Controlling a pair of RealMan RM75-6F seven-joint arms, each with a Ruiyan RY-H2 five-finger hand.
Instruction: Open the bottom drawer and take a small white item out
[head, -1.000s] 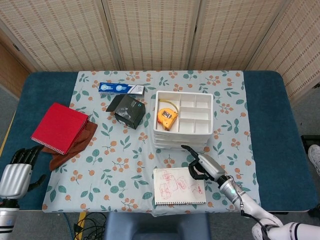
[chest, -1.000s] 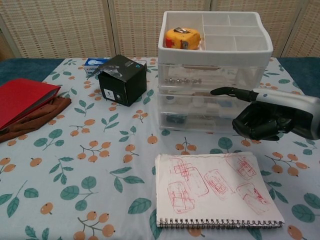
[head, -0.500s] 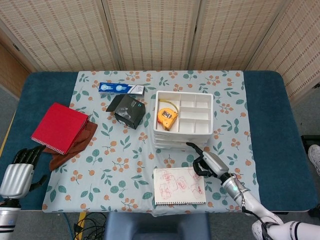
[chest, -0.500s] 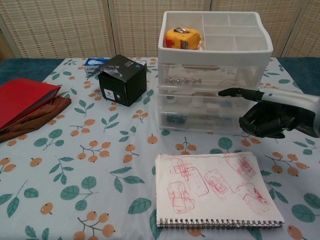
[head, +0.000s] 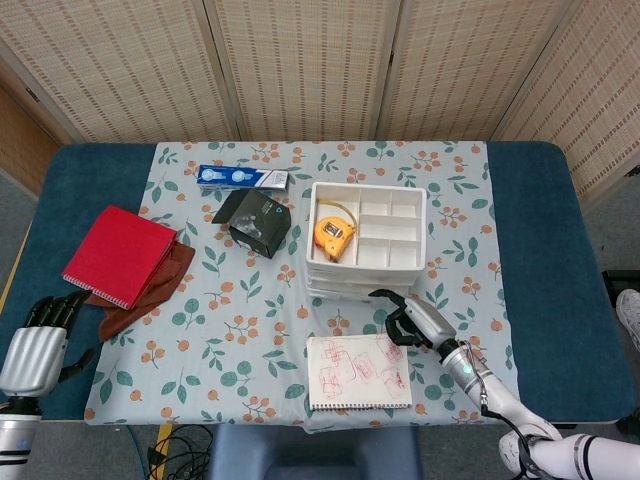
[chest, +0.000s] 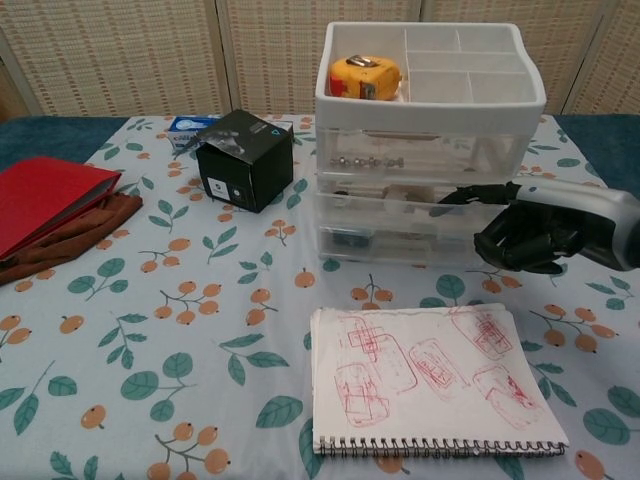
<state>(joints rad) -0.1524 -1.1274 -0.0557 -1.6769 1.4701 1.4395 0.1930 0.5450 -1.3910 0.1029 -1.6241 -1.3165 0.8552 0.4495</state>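
The white drawer unit (head: 365, 250) (chest: 420, 160) stands at the table's middle right, with one drawer slightly open. Its bottom drawer (chest: 400, 245) is translucent, and only vague shapes show inside; I cannot pick out a small white item. My right hand (head: 420, 322) (chest: 545, 225) is just in front of the unit's right side. Most of its fingers are curled in and one reaches left, with its tip hooked behind a drawer's front at about the middle drawer's height. It holds nothing. My left hand (head: 35, 345) hangs off the near left table edge, holding nothing.
A yellow tape measure (head: 333, 233) (chest: 365, 77) lies in the unit's top tray. A sketch notebook (head: 357, 372) (chest: 435, 380) lies in front of the unit. A black box (head: 260, 225), a blue packet (head: 240, 177) and a red book (head: 118, 255) on brown cloth sit to the left.
My right hand has moved closer to the drawer unit, and its outstretched finger is now hooked behind a drawer's front. The left hand has not moved.
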